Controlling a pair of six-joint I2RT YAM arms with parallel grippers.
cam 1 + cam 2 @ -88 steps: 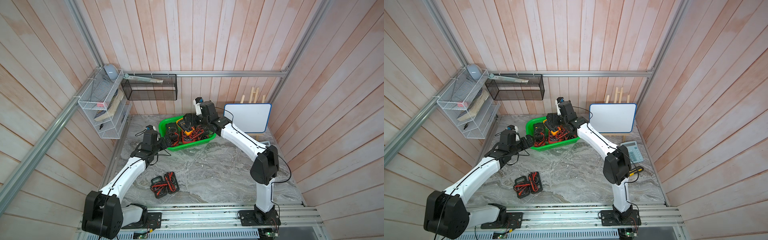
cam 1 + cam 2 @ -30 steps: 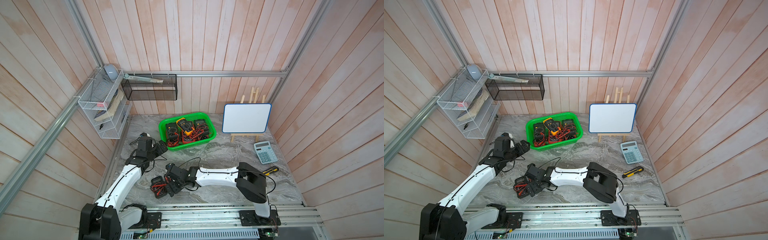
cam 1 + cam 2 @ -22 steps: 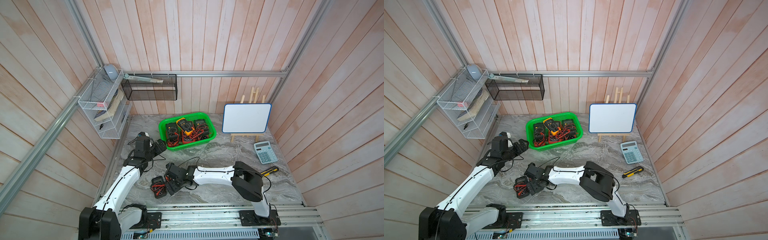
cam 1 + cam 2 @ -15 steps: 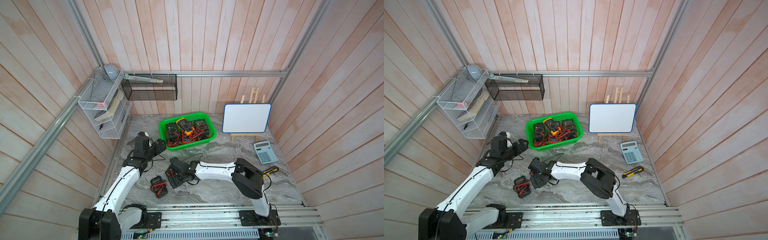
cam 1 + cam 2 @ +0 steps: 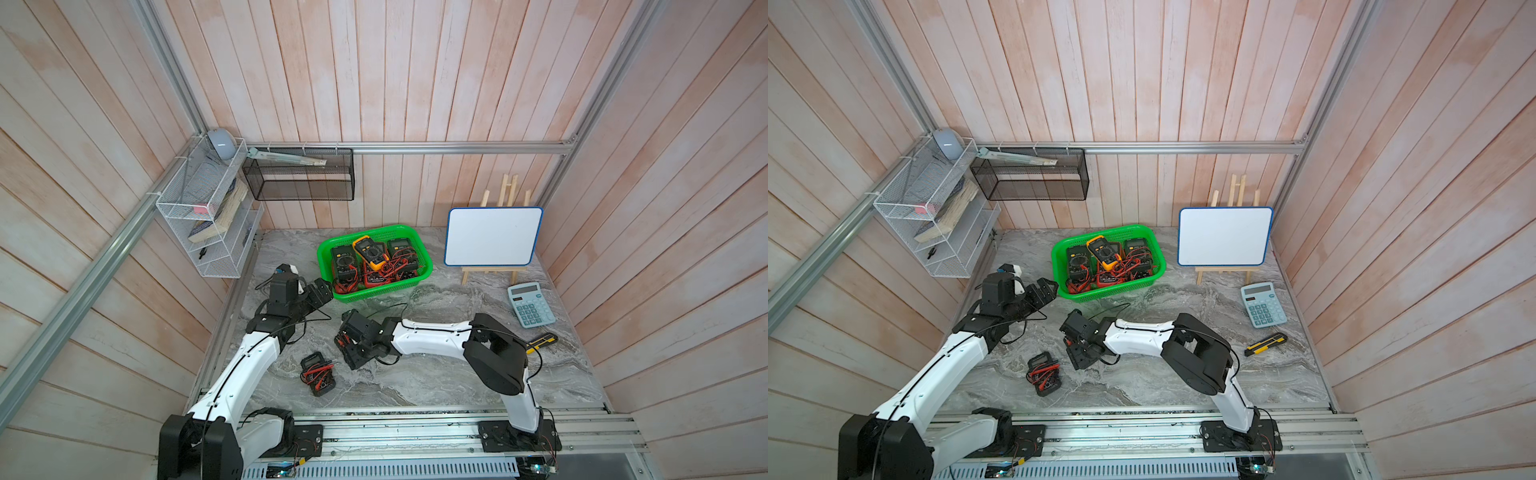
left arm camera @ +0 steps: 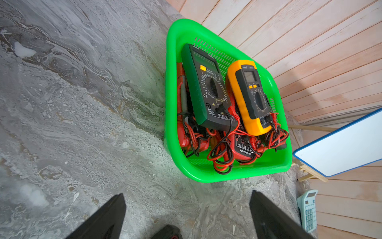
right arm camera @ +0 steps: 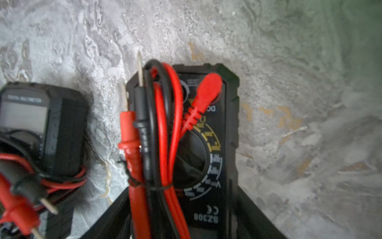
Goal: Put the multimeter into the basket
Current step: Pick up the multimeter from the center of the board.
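Observation:
My right gripper [image 5: 353, 347] [image 7: 182, 207] is shut on a black multimeter [image 5: 358, 356] [image 7: 206, 144] with red and black leads tied across its face, held over the marble table in front of the basket. A second black multimeter [image 5: 318, 374] [image 7: 31, 124] lies on the table to its left. The green basket [image 5: 386, 291] [image 6: 171, 103] at the back holds several multimeters, among them an orange one [image 5: 370, 251]. Beside the basket's front left corner my left gripper [image 5: 320, 291] [image 6: 187, 195] is open and holds nothing.
A whiteboard on an easel [image 5: 492, 237] stands right of the basket. A calculator [image 5: 530, 305] and a utility knife [image 5: 540, 341] lie at the right. A white wire rack [image 5: 208, 216] and a black mesh bin [image 5: 299, 178] hang on the walls.
My right gripper closed on one of the two multimeters lying side by side and moved it slightly away from the other, towards the basket. The left arm barely moved.

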